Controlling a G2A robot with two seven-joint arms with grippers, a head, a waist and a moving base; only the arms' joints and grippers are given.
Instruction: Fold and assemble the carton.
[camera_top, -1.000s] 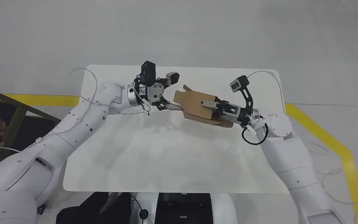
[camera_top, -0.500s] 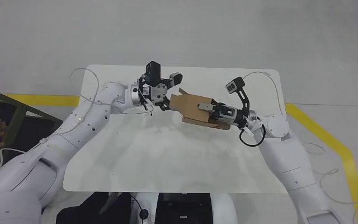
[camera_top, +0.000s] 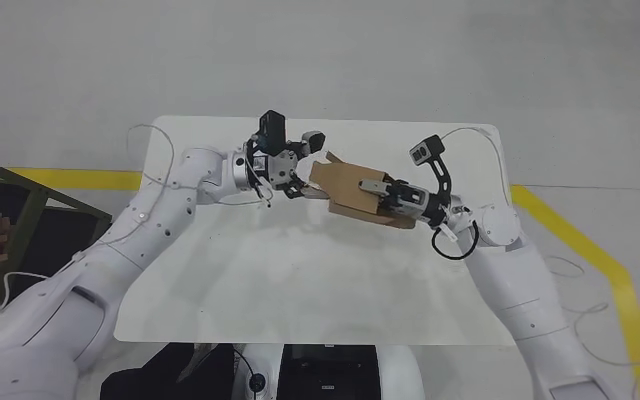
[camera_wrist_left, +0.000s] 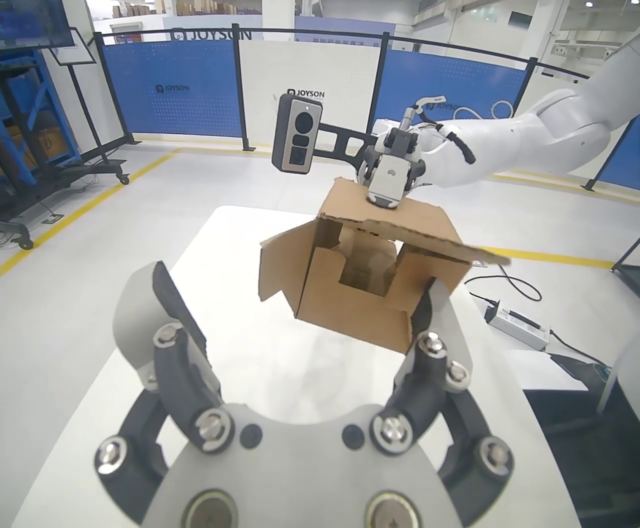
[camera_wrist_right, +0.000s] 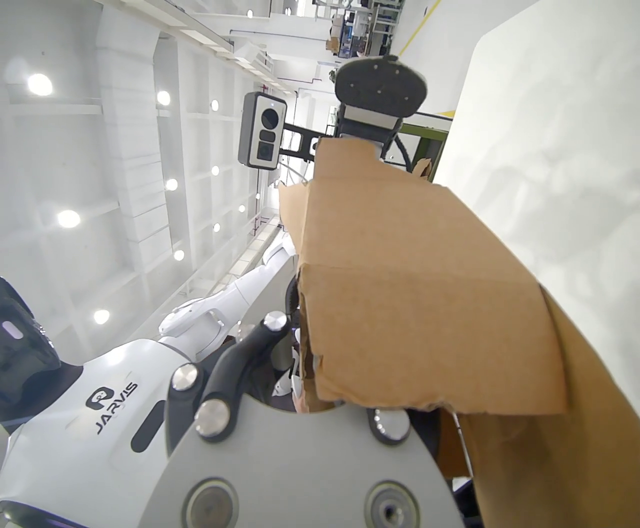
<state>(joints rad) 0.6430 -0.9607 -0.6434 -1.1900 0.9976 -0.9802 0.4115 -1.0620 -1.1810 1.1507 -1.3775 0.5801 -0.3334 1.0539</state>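
1. Right gripper (camera_top: 378, 187) grips the carton (camera_top: 345, 185), holding it on its side over the surface (camera_top: 300, 300).
2. Left gripper (camera_wrist_left: 295, 280), spread wide, has edged up to its open flaps.
3. Flap folding seems next.

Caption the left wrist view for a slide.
Open left tool faces the carton gripped by the right tool.

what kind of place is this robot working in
Probably a factory hall or robotics test floor: blue barrier panels fence the area, yellow lines mark the floor, and rows of lights sit in a high white ceiling. The carton is at a lone white table.
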